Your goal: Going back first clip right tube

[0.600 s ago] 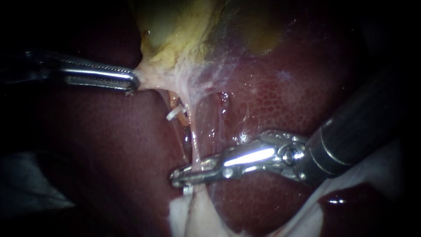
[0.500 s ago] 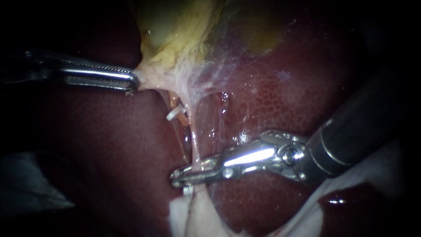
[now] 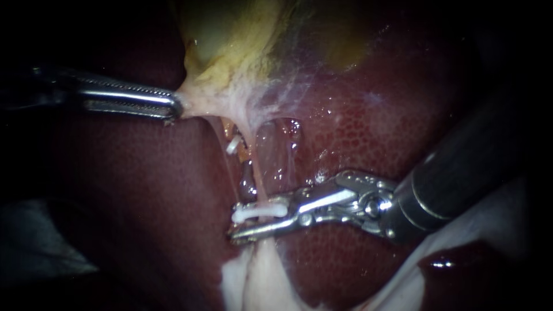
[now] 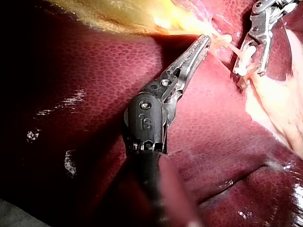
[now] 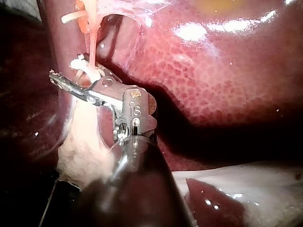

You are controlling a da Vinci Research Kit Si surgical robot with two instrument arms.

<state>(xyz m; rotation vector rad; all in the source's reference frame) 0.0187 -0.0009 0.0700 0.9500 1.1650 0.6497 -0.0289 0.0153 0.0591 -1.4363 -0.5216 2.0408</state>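
Observation:
My right instrument [image 3: 253, 222] comes in from the right, and its jaws stand open around the pale right tube [image 3: 257, 183]. A white clip [image 3: 259, 212] sits across that tube, just above the lower jaw. Higher up, a second white clip [image 3: 233, 145] sits on the neighbouring tube to the left. My left instrument [image 3: 173, 107] is shut on the pale tissue at the gallbladder's [image 3: 230, 46] lower end and holds it stretched to the left. The left wrist view shows its jaws [image 4: 204, 41] on yellow tissue. In the right wrist view the clip [image 5: 81, 65] lies beside the open jaws [image 5: 71, 76].
Dark red liver [image 3: 374, 126] surrounds the tubes on both sides. Whitish fatty tissue [image 3: 259, 276] spreads below the clipped spot. A small wet pit [image 3: 292, 128] lies in the liver to the right of the tubes.
My right instrument's jaws have opened from the right tube, and a white clip now shows across it. The right instrument has shifted slightly down and to the left. The left instrument has not moved.

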